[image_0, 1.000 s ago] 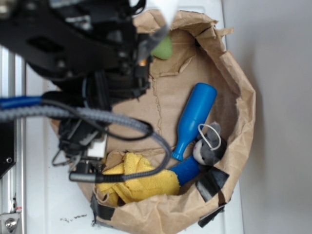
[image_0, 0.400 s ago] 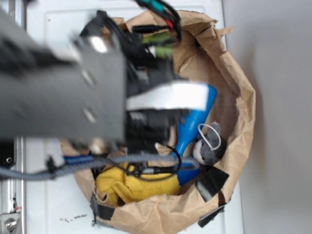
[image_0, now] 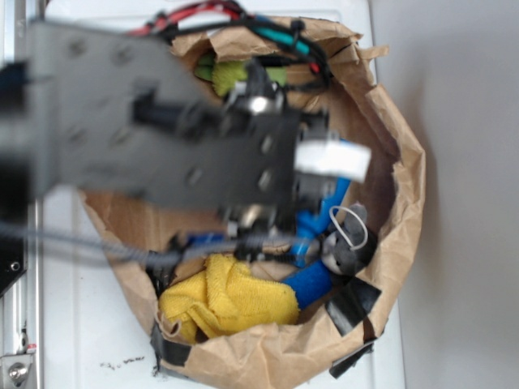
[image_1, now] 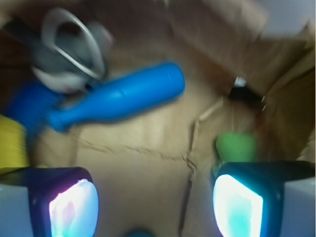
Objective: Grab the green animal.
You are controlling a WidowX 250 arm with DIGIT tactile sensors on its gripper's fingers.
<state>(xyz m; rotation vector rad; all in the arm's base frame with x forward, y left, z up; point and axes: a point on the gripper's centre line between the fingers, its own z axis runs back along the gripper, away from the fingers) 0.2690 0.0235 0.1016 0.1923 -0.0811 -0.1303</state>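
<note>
— Where is the green animal?

— The green animal (image_1: 236, 146) lies on the paper floor of the bag (image_0: 405, 174), close under the bag's crumpled wall. In my wrist view it sits just beyond my right pad (image_1: 237, 205); from outside it shows as a green patch (image_0: 231, 74) at the top of the bag, partly hidden behind my arm.

— How much room around it?

— On one side the paper wall crowds it. Toward the middle the bag floor is bare brown paper, creased and torn, up to the blue bottle (image_1: 116, 101). The grey plush animal (image_1: 66, 54) and the yellow cloth (image_0: 231, 296) lie past the bottle, well apart from it.

— And your jaws?

— My jaws (image_1: 155, 205) are spread wide, released, holding nothing, with bare paper between the pads. The view is blurred, so I cannot tell whether the right pad touches the toy.

— The bag's edges?

— Its rolled rim stands all round, resting on the white desk (image_0: 89, 348).
</note>
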